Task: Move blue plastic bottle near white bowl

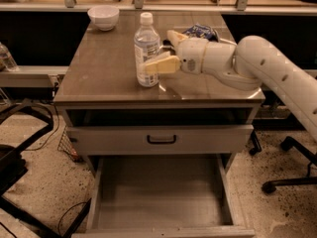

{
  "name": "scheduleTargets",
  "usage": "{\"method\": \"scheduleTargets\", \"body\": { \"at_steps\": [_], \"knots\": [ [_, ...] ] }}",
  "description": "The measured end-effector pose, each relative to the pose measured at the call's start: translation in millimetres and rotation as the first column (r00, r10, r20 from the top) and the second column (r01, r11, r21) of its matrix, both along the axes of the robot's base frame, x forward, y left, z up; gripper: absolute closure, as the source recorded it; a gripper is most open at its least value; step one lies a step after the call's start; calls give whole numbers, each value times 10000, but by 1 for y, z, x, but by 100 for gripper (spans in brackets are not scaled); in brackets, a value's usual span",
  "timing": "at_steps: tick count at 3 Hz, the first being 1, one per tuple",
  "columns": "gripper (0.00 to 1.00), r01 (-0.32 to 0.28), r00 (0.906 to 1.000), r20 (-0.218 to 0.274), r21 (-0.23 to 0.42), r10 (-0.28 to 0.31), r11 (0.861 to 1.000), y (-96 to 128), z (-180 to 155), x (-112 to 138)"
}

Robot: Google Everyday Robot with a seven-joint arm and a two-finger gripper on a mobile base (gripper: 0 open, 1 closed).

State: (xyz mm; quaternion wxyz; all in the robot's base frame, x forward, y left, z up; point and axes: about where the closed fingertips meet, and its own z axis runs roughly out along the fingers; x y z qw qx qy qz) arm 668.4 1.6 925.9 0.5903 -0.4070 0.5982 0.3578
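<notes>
The plastic bottle, clear with a white cap and a pale label, stands upright near the middle of the brown tabletop. The white bowl sits at the table's far left corner, well apart from the bottle. My gripper reaches in from the right and is open. One tan finger lies in front of the bottle's lower right side, and the other finger is behind it. The bottle stands at the mouth of the fingers and is not clamped.
A dark blue snack bag lies on the table behind my wrist. The lower drawer is pulled open, and the upper drawer is shut. Another bottle stands on a shelf at left. A chair base is at right.
</notes>
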Motion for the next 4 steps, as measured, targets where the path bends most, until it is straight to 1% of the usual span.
{"method": "scheduleTargets", "body": {
  "at_steps": [1, 2, 3, 4],
  "knots": [
    [18, -242, 9997, 80, 215, 241, 9995, 15, -1, 5],
    [41, -498, 9985, 237, 278, 491, 9984, 28, 4, 6],
    [64, -527, 9984, 230, 279, 521, 9982, 30, 4, 5],
    [95, -589, 9980, 233, 283, 582, 9979, 34, 4, 4]
  ]
}}
